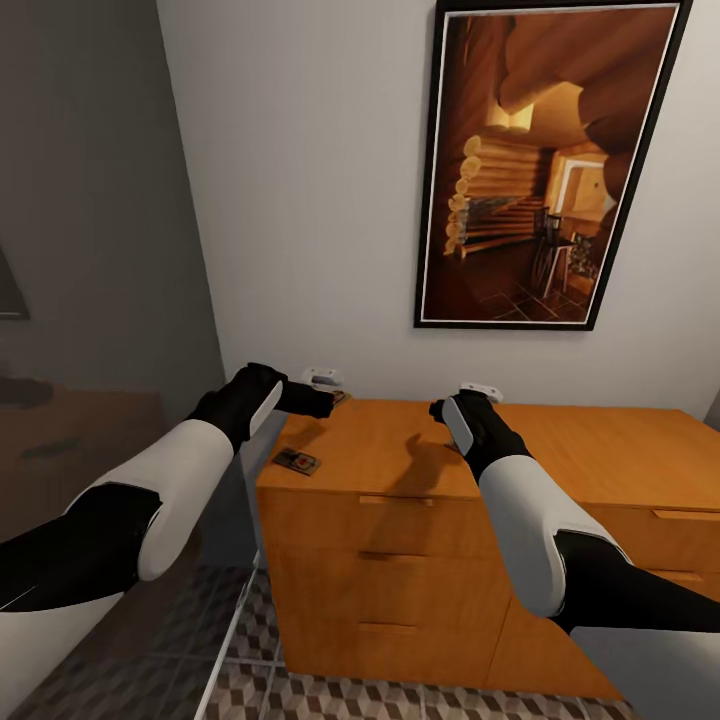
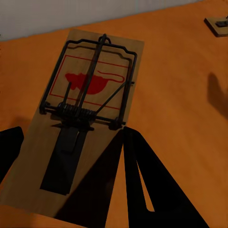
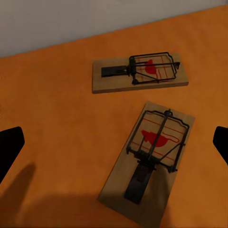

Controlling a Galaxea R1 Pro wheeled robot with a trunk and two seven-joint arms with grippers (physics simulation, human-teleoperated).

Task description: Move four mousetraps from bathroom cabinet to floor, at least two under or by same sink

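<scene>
Both arms are held over the top of the orange-brown cabinet (image 1: pixel 400 455); the left gripper (image 1: pixel 322 392) is placed at the cabinet's back-left corner, its dark fingers (image 2: pixel 142 190) spread apart either side of a mousetrap (image 2: pixel 80 118) lying flat on the wood, nothing clamped; another mousetrap (image 1: pixel 297 461) is seen at seven o'clock from that gripper, near the cabinet's left edge; the right gripper (image 1: pixel 478 392) is held released above two further mousetraps (image 3: pixel 147 166) (image 3: pixel 137 71), lying near each other but apart; patterned bathroom floor (image 1: pixel 300 690) is visible below the cabinet.
</scene>
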